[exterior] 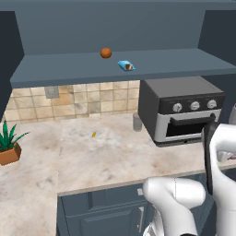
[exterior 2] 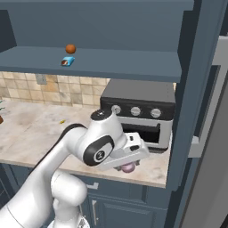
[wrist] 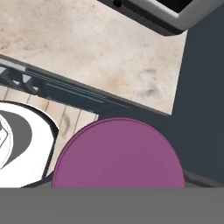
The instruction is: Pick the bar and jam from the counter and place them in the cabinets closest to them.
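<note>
From the left, the flat blue bar (exterior: 126,65) lies on the matte cabinet shelf (exterior: 69,67) at four o'clock of a ball (exterior: 106,53), while the gripper (exterior 2: 129,165) clasps the round magenta jam (wrist: 118,155) above the marbled counter (wrist: 87,52) edge.

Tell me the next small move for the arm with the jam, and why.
Probably back away from the counter with the jam held, keeping the arm's pose. The bar already lies on the open cabinet shelf above, so the jam is what remains. The gripper appears closed around the jar at the counter's front edge, beside the toaster oven, and the jar's purple face sits right at the hand camera.
</note>
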You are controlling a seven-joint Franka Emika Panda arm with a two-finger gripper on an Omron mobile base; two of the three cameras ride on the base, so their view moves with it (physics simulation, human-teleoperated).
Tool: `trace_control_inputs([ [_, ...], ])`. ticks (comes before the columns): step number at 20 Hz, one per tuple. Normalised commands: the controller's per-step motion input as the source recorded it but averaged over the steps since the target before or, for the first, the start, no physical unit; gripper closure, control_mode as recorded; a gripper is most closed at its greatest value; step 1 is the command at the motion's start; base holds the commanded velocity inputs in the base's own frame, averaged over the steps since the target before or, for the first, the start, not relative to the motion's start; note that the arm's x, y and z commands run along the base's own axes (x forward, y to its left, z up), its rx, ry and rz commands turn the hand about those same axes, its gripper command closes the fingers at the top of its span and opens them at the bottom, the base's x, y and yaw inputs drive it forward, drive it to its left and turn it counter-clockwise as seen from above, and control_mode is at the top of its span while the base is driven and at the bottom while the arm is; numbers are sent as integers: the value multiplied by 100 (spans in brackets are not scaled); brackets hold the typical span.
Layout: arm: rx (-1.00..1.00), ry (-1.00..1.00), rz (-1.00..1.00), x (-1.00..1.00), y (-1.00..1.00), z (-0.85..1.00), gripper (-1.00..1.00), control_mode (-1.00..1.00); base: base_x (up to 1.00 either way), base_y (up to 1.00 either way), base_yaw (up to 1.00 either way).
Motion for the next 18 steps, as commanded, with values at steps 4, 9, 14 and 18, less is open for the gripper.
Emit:
trace_control_inputs([
  [4,0,0,0,0,0,0,100,-100,0,0,0],
  [9,0,0,0,0,0,0,100,100,-41,1,7],
  [14,0,0,0,0,0,0,100,100,-80,-21,5],
  [18,0,0,0,0,0,0,100,100,-77,-32,1],
])
